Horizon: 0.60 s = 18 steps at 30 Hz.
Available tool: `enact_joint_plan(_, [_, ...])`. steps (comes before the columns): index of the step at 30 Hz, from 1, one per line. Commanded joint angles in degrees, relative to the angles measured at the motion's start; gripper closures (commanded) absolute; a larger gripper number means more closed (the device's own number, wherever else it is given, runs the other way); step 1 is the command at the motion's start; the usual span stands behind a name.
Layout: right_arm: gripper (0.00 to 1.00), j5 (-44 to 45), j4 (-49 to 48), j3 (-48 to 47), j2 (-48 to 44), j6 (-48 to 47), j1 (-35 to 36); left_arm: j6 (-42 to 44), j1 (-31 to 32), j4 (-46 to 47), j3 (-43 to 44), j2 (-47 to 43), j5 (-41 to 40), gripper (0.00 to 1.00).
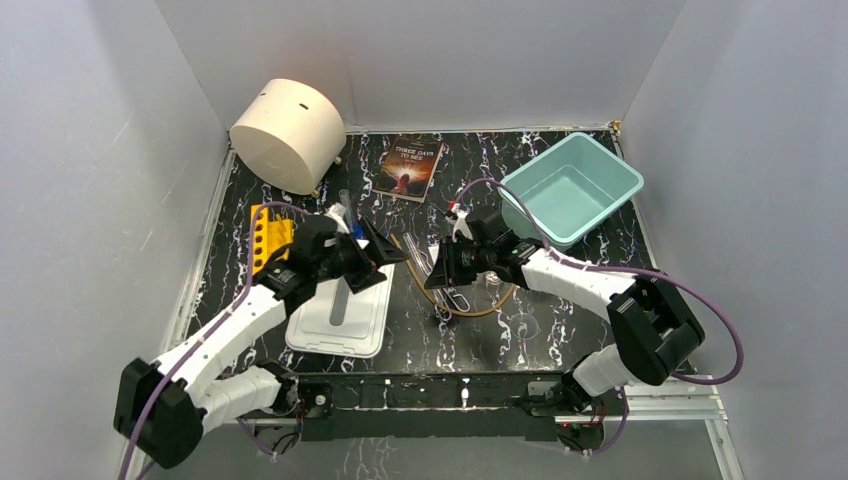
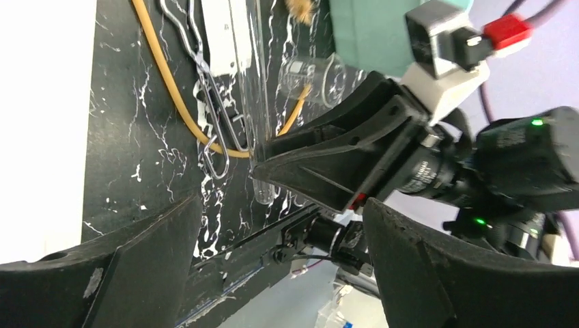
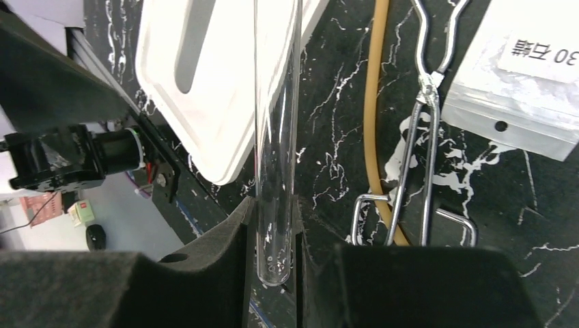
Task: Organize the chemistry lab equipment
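Observation:
My right gripper (image 1: 440,266) (image 3: 274,208) is shut on the rounded end of a clear glass tube (image 3: 276,123); its far end is out of view. The tube also shows in the left wrist view (image 2: 254,102), at the tips of the right fingers (image 2: 307,164). My left gripper (image 1: 387,257) (image 2: 283,205) is open and empty, jaws wide apart, just left of the right gripper. Beside the tube lie tan rubber tubing (image 3: 372,102) (image 2: 171,89), metal tongs (image 3: 423,137) (image 2: 205,89) and a white packet (image 3: 526,75). A small glass beaker (image 2: 311,75) lies beyond them.
A white lid (image 1: 340,315) (image 3: 198,82) lies under the left arm. A yellow rack (image 1: 270,235) is at the left. A teal bin (image 1: 570,190) stands at back right, a book (image 1: 408,165) at back centre, a cream cylinder (image 1: 288,133) at back left.

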<state>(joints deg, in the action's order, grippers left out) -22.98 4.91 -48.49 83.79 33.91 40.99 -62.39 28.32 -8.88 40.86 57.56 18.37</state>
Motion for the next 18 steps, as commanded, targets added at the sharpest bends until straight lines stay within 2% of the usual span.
enact_joint_plan(1, [0.79,-3.5,-6.69,1.77,-2.86,2.71,-0.17,-3.32,5.93,1.78,4.44,5.46,-11.1,0.16])
enact_joint_plan(8, [0.79,-3.97,-9.8,3.46,-4.61,4.15,-0.14,-1.37,8.72,4.17,11.73,16.93,-13.98,0.29])
enact_joint_plan(12, [0.79,-4.21,-10.22,3.79,-5.65,4.26,-0.19,-2.37,9.09,3.96,12.91,19.73,-14.92,0.38])
enact_joint_plan(18, [0.79,-4.11,-10.77,4.1,-6.67,4.67,-0.3,-3.53,9.82,2.57,12.85,20.29,-16.03,0.44])
